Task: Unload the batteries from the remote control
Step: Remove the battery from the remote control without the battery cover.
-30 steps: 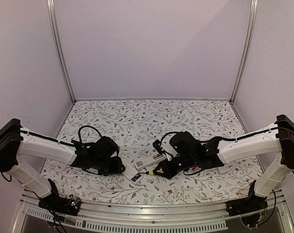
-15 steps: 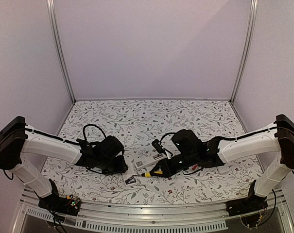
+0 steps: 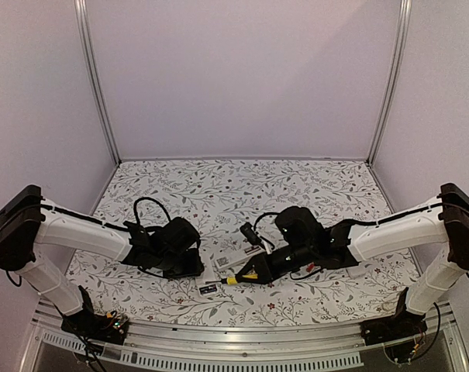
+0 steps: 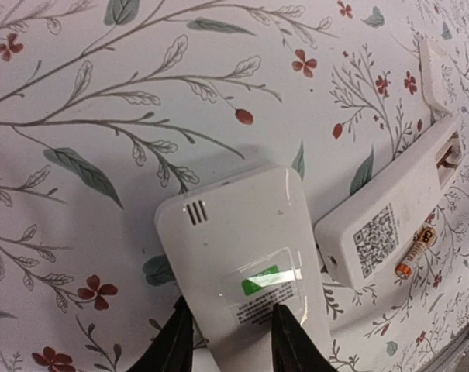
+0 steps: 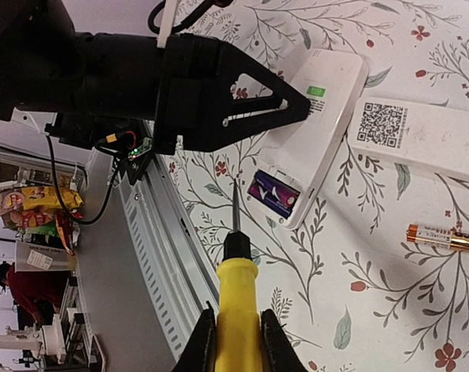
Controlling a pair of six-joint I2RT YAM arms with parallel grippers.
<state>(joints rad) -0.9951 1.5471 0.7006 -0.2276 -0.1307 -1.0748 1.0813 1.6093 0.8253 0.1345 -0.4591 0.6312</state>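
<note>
The remote control [image 4: 234, 240] lies back-up on the flowered table, a green sticker on its back. My left gripper [image 4: 232, 341] is shut on its middle; one finger sits at the left edge, the other over the back. In the right wrist view its open compartment shows dark purple batteries [image 5: 274, 194] still seated. A loose red-orange battery [image 5: 441, 238] lies on the table beside it. My right gripper [image 5: 236, 337] is shut on a yellow-handled screwdriver [image 5: 236, 294], its tip just short of the compartment. From above, both grippers [image 3: 194, 271] [image 3: 259, 271] meet near the table's front edge.
A second white remote [image 4: 389, 225] with a QR code lies right beside the held one, its battery bay open, with a loose white cover [image 4: 434, 74] beyond it. The table's aluminium front rail [image 5: 164, 256] runs close under the screwdriver.
My left gripper's jaws have closed in on the remote. My right gripper has carried the screwdriver a little left, bringing its tip nearer the remote's open compartment.
</note>
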